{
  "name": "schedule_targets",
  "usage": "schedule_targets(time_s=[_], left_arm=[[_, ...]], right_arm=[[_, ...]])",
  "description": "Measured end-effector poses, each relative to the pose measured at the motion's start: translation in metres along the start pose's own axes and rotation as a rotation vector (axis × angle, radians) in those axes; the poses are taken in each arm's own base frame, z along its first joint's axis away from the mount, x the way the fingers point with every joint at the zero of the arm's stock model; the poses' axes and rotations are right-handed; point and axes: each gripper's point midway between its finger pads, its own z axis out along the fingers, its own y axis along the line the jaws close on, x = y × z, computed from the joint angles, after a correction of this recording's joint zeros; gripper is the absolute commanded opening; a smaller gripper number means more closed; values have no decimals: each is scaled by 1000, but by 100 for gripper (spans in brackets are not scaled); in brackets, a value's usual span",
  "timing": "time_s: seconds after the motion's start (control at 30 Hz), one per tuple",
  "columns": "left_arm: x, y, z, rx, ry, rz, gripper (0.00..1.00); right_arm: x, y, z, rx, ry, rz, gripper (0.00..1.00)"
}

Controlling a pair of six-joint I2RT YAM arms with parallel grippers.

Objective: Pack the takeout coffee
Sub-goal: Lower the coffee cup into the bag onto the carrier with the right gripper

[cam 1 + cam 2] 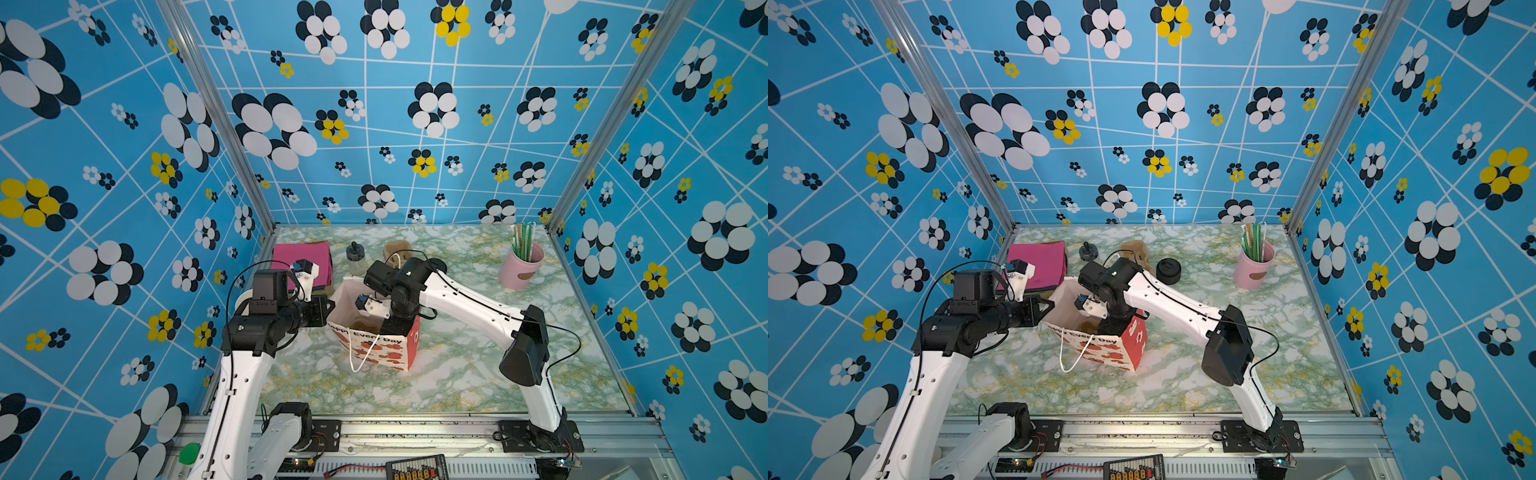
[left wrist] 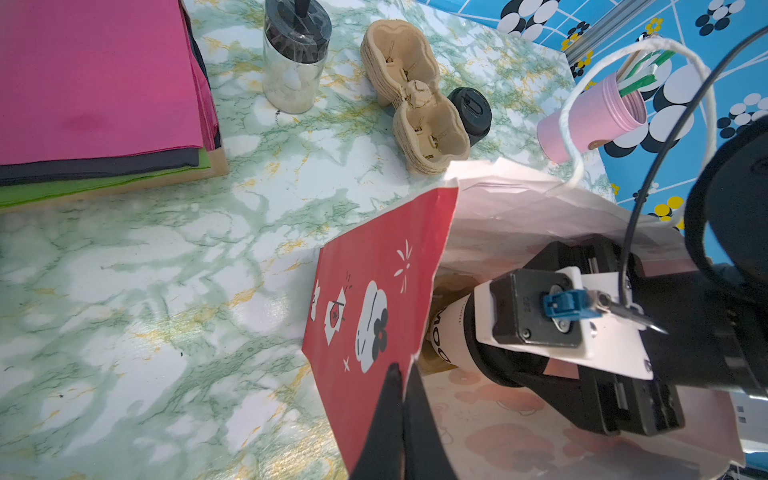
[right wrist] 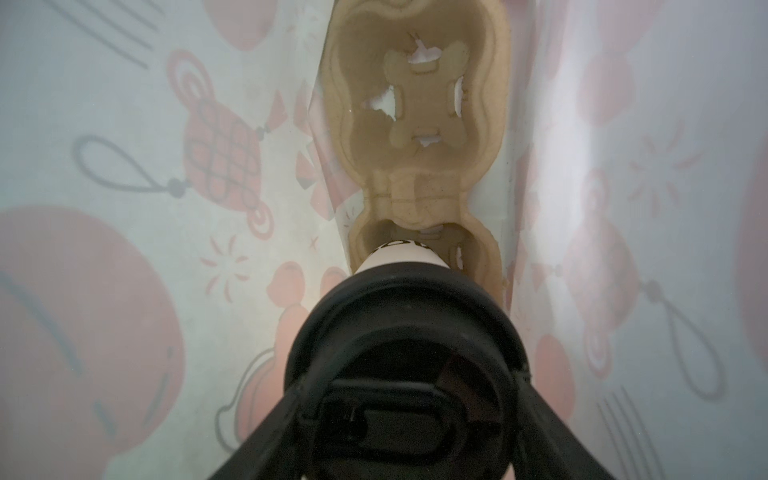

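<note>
– When read from both top views, where does the bag (image 1: 374,353) stand?
– Upright near the middle of the table (image 1: 457,374), mouth open. The left gripper (image 1: 330,306) is pressed together on the bag's left rim. The right arm (image 1: 457,295) reaches down through the mouth, and its tip is hidden below the rim. Open table lies in front of the bag and to its right. Napkins (image 1: 305,257), jar (image 1: 355,255), carrier stack (image 1: 397,248), lids (image 1: 1168,271) and tin (image 1: 521,266) line the far edge, apart from the bag.
– Left wrist view?
– The left gripper (image 2: 402,376) pinches the top edge of the red side panel. Past that edge the coffee (image 2: 451,328) shows inside the bag, with dark lettering on its white wall. The right gripper (image 2: 494,359) sits at its lid, and a carrier (image 2: 451,286) lies beneath.
– Right wrist view?
– The fingers (image 3: 266,436) touch the black lid on both sides, so the right gripper (image 3: 409,386) is clamped on the coffee (image 3: 399,259). The cup's base is at the near well of the carrier (image 3: 419,124); whether it is seated cannot be told. The bag walls (image 3: 124,208) rise just beside the carrier's long edges. Open room lies only over the far well.
</note>
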Motion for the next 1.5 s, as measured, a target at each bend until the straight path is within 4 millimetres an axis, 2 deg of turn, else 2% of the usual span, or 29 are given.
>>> schedule_targets(time_s=[0.2, 0.37, 1.17, 1.33, 1.5], left_arm=[[0, 0, 0, 0, 0, 0, 0], [0, 0, 0, 0, 1, -1, 0], [0, 0, 1, 0, 1, 0, 0], [0, 2, 0, -9, 4, 5, 0], [0, 3, 1, -33, 18, 20, 0]], right_arm=[[-1, 0, 2, 1, -2, 3, 63], [-3, -2, 15, -1, 13, 9, 62], [-4, -1, 18, 7, -2, 18, 61], [-5, -1, 16, 9, -6, 19, 67], [-5, -2, 11, 23, -2, 14, 81]])
